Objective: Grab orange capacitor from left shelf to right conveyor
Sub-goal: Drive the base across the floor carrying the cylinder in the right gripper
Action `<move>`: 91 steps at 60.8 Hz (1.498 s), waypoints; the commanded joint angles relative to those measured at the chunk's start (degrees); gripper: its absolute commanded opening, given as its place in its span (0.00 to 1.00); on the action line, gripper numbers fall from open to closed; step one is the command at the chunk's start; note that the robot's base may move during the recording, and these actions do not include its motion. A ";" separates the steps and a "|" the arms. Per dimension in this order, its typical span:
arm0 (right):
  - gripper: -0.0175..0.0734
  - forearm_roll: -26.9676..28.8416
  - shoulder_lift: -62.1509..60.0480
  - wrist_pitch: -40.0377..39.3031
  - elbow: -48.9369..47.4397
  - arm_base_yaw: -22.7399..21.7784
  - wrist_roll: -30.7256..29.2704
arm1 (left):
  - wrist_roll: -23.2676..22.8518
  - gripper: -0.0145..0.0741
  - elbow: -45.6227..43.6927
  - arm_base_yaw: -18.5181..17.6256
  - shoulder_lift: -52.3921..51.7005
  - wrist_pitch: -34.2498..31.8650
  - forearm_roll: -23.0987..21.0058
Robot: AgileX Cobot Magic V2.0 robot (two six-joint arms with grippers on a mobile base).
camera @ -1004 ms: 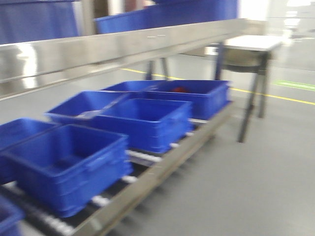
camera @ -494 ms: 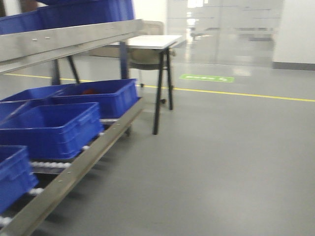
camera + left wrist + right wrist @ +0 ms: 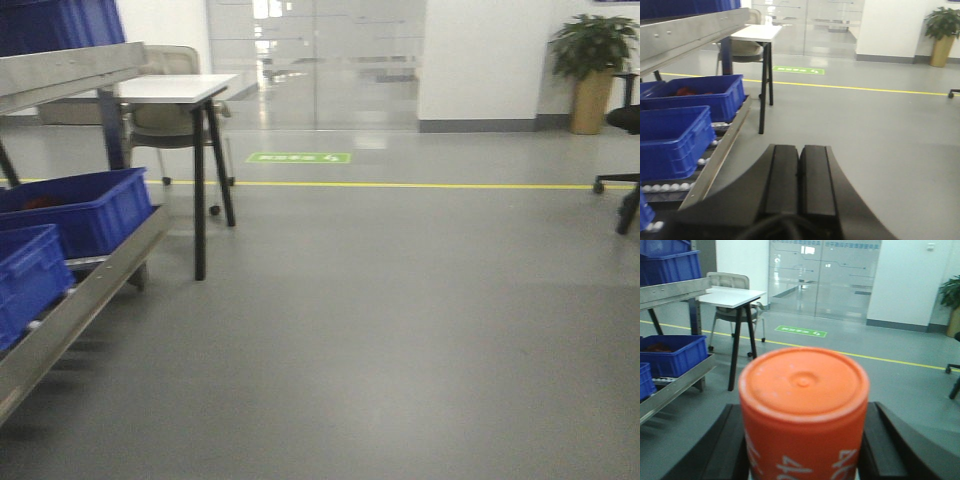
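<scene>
The left gripper (image 3: pixel 800 148) is matte black throughout. Its two fingers (image 3: pixel 782 175) are long, flat bars with squared, slightly rounded tips and faintly raised edges running along their length. Toward 6 o'clock in the left wrist view they merge into a broad black body whose sides sweep outward in smooth curves to 7 and 5 o'clock. A darker rounded arc, either a cable or a housing rim, shows at the very bottom edge. The right gripper (image 3: pixel 804 430) has the same plain black finish. Only its sloping, slab-like finger sides are visible, at 8 o'clock and 4 o'clock in the right wrist view.
</scene>
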 commanded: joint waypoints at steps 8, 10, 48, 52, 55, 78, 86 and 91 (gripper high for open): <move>0.29 -0.72 0.59 -5.07 -1.61 -0.33 -0.30 | -0.08 0.02 -0.26 0.08 -0.62 -5.13 -0.10; 0.29 -0.72 0.59 -5.07 -1.61 -0.33 -0.30 | -0.08 0.02 -0.26 0.08 -0.62 -5.13 -0.10; 0.29 -0.72 0.59 -5.07 -1.61 -0.33 -0.30 | -0.08 0.02 -0.26 0.08 -0.62 -5.13 -0.10; 0.29 -0.72 0.59 -5.07 -1.61 -0.33 -0.30 | -0.08 0.02 -0.26 0.08 -0.62 -5.13 -0.10; 0.29 -0.72 0.59 -5.07 -1.61 -0.33 -0.30 | -0.08 0.02 -0.26 0.08 -0.62 -5.13 -0.10; 0.29 -0.72 0.59 -5.07 -1.61 -0.33 -0.30 | -0.08 0.02 -0.26 0.08 -0.62 -5.13 -0.10; 0.29 -0.72 0.59 -5.07 -1.61 -0.33 -0.30 | -0.08 0.02 -0.26 0.08 -0.62 -5.13 -0.10; 0.29 -0.72 0.59 -5.07 -1.61 -0.33 -0.30 | -0.08 0.02 -0.26 -0.02 -0.50 -5.13 -0.10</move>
